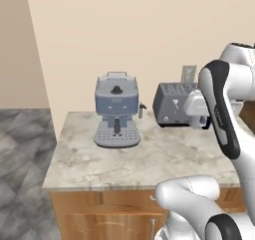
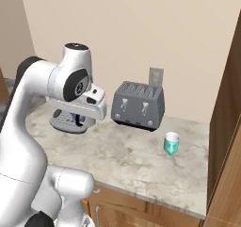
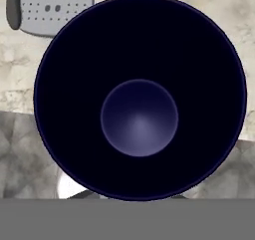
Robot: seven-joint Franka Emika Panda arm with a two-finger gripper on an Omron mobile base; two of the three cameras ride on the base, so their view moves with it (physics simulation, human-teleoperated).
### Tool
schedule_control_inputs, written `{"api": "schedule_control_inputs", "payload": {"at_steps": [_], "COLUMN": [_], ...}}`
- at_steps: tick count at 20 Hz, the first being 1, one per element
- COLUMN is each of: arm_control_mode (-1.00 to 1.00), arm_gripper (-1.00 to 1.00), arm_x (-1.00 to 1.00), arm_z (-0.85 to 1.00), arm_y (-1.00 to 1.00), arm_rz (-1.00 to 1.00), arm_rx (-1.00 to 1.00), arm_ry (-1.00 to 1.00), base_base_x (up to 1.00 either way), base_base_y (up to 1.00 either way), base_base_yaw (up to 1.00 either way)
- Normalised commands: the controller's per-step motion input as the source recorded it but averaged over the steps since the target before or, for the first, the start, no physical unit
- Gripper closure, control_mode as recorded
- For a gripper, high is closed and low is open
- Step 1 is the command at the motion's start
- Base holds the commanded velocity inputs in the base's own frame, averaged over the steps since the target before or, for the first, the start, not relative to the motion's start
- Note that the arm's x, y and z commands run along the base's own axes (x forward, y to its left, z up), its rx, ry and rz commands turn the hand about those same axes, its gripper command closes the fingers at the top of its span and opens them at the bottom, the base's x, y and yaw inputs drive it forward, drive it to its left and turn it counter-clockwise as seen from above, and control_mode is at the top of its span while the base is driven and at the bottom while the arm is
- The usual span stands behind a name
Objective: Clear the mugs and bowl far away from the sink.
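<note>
A dark navy mug [image 3: 139, 97] fills the hand view, seen end-on as a round dark body with a paler blue disc at its centre. It sits right against my gripper, which reads as shut on it; the fingertips are hidden behind the mug. My hand [image 2: 90, 106] hangs above the counter's front edge, out in front of the coffee machine. A teal mug [image 2: 172, 142] with a white inside stands upright on the counter to the right of the toaster. The bowl and the sink are out of view.
A grey-blue coffee machine [image 1: 116, 112] stands at the counter's back left, a grey toaster [image 1: 172, 104] to its right. The marble counter [image 1: 124, 164] ends at the left over a grey floor [image 1: 20, 159]. A tall wooden cabinet [image 2: 227, 127] walls the right end.
</note>
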Motion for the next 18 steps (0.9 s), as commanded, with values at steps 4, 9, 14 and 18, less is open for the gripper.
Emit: {"api": "schedule_control_inputs", "payload": {"at_steps": [4,9,14,18], "arm_control_mode": [-1.0,-1.0,-1.0,-1.0], "arm_gripper": [1.0,1.0,1.0,1.0], "arm_x": [0.19,0.03,0.13,0.47], "arm_z": [-0.69,-0.45,-0.4,-0.18], "arm_y": [0.0,-0.14,-0.15,-0.11], "arm_rz": [0.08,0.15,0.1,0.03], "arm_rx": [-0.05,-0.01,0.0,0.0], "arm_ry": [-0.13,-0.25,-0.17,-0.08], "base_base_x": [0.0,0.0,0.0,0.0], "base_base_y": [0.0,0.0,0.0,0.0], "base_base_yaw": [0.0,0.0,0.0,0.0]}}
